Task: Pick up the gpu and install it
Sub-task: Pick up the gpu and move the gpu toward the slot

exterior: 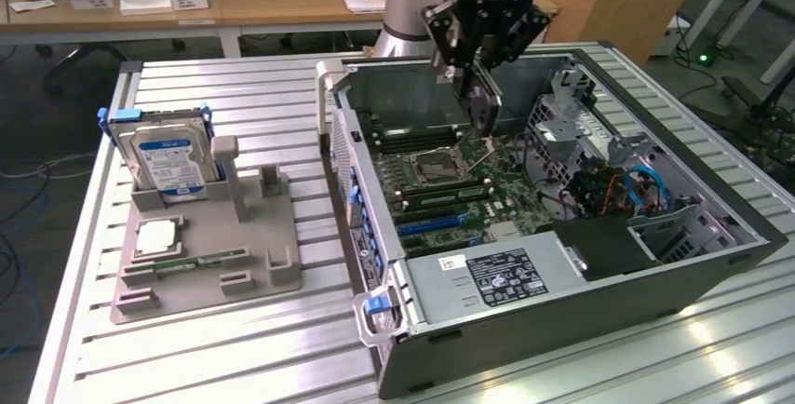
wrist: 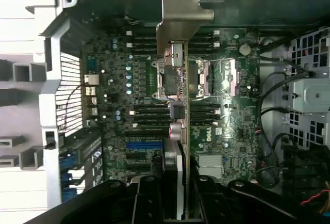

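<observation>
The gripper (exterior: 478,61) is pinching the gpu (exterior: 479,106) by its top and holding it upright above the motherboard (exterior: 497,185) inside the computer case (exterior: 597,283), so I think the putting-in step is happening, and the card is needing careful, straight lining up.

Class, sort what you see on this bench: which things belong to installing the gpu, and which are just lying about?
In the job:
gpu, gripped by the claw
open computer case
motherboard inside it

Lying about:
hard drive
RAM stick
grey holder carrying both
</observation>
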Action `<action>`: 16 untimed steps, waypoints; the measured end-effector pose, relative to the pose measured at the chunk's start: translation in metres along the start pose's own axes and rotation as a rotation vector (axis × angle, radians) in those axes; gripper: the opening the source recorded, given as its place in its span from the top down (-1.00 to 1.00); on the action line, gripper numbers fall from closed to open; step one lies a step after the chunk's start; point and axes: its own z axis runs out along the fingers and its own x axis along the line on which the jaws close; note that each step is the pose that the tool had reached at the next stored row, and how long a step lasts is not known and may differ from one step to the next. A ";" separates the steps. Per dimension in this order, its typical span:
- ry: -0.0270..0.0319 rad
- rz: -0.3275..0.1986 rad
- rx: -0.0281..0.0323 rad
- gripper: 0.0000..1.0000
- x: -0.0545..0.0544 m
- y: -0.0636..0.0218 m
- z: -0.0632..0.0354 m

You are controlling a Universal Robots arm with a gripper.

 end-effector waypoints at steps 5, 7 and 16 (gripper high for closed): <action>0.0000 0.000 0.0000 0.44 -0.021 0.0008 0.0004; 0.0000 0.000 0.0000 0.44 -0.029 0.0011 0.0006; 0.0000 0.000 -0.0001 0.44 -0.066 0.0026 0.0013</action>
